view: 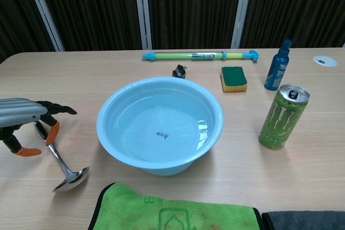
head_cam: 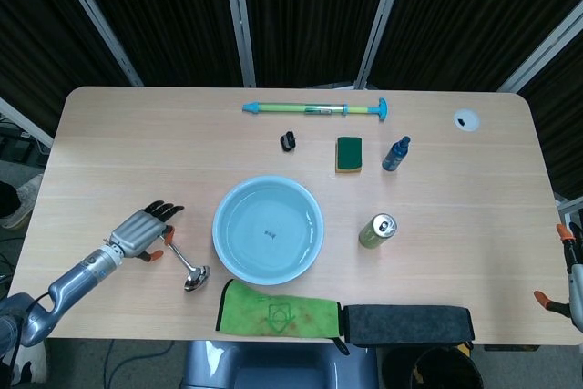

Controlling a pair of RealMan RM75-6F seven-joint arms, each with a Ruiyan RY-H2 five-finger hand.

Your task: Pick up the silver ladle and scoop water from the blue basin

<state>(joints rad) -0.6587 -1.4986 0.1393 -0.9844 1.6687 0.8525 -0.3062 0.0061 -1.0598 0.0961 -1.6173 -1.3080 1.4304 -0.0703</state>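
Note:
The silver ladle (head_cam: 189,271) lies on the table left of the blue basin (head_cam: 268,230), its bowl (view: 70,179) nearest me and its handle running up-left. My left hand (head_cam: 144,232) hovers over the handle's far end with its fingers stretched out and apart. Its orange-tipped thumb (view: 52,131) is beside the handle, and no grip shows. The basin (view: 160,125) holds clear water. Only a sliver of my right hand (head_cam: 572,266) shows at the right edge of the head view, away from everything.
A green can (head_cam: 377,230) stands right of the basin. Behind it are a sponge (head_cam: 349,154), a blue bottle (head_cam: 396,153), a black clip (head_cam: 289,141) and a long green-blue tube (head_cam: 314,109). Green (head_cam: 278,309) and dark (head_cam: 407,323) cloths lie along the front edge.

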